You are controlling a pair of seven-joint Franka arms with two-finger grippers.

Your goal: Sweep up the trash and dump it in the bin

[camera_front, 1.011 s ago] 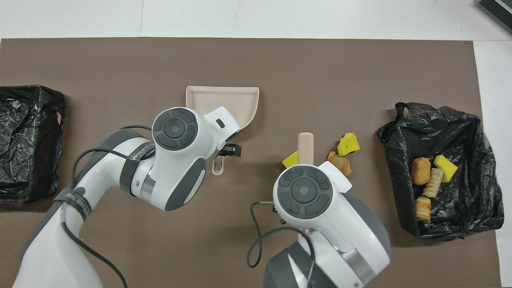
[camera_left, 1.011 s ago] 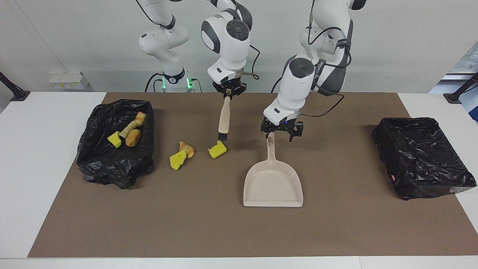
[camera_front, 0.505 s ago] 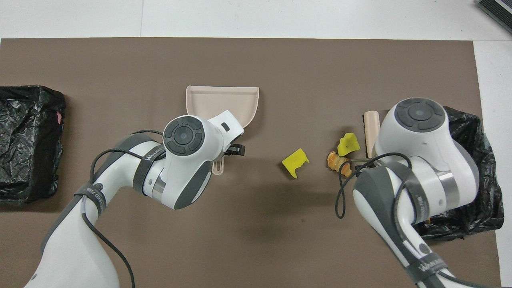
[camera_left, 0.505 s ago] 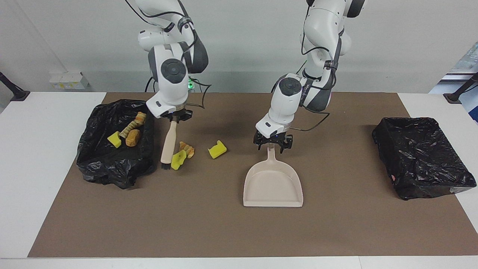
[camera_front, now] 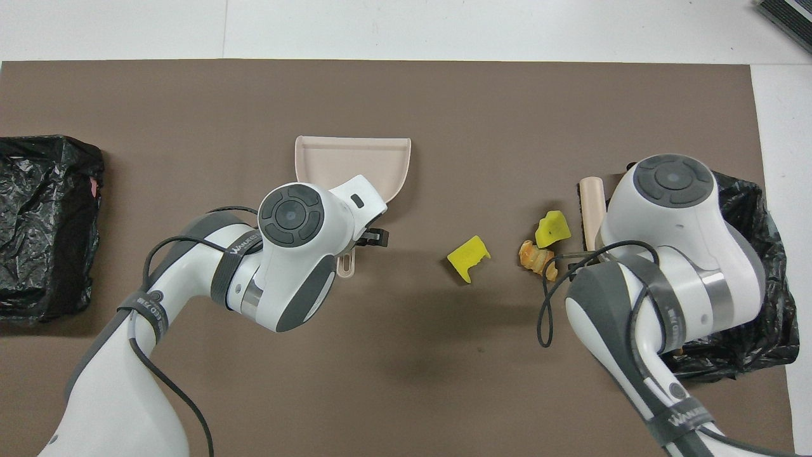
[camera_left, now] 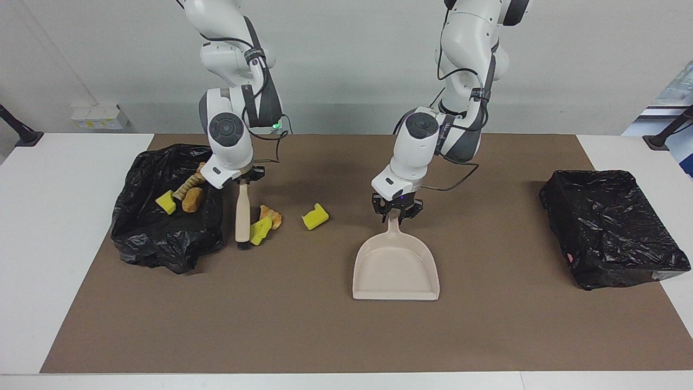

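Right gripper has its jaws clamped on the near end of the beige brush, which is held roughly level, pointing away from the robots, with its bristles down on the brown mat, just beside the black-lined bin at the right arm's end of the table. The brush is between that bin and the loose trash, its far end touching or nearly touching a yellow sponge chunk; cannot tell which. A tan-orange bread lump sits against that chunk, slightly nearer to the robots. A second yellow sponge chunk lies apart from these two, toward the dustpan.

Left gripper is down at the handle tip of the beige dustpan; jaws narrow, drawn in around the handle end. The pan lies flat on the mat, mouth pointing away from the robots. In the overhead view the left wrist covers the handle, only its hanging-hole end showing.

More trash is already in the bin by the brush: a yellow chunk, a brown bread lump and ridged pale pieces, partly hidden by the right arm.

Another black-lined bin sits at the left arm's end of the table, well apart from the dustpan.
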